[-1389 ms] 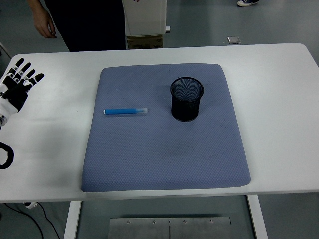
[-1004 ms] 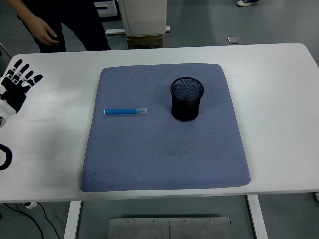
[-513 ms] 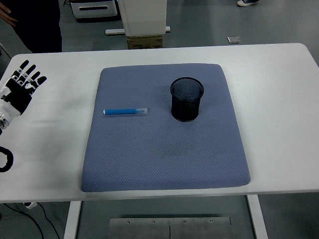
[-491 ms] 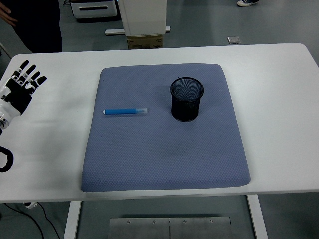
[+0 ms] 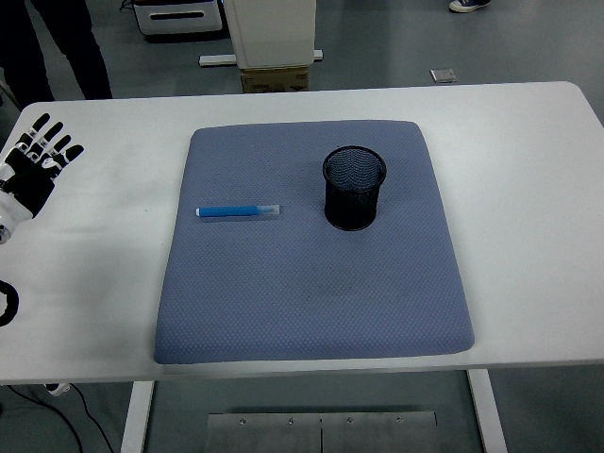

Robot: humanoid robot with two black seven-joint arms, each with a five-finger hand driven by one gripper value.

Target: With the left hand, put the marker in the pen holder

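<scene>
White table [image 5: 528, 170] carries a grey-blue mat [image 5: 311, 311] in its middle, w/ grey floor and a person's legs beyond the far edge. Your left hand [image 5: 30, 165] is over the table's left edge, fingers spread apart, holding nothing. The marker [image 5: 238, 211] lies flat on the mat's left half, parallel to the near edge approx.; the pen holder [image 5: 355, 187] stands upright, near the marker's right end but not touching. Reach step is not yet begun, I judge. Next you need to cross bare table to the marker and pinch it. Room is wide; right arm not visible.
</scene>
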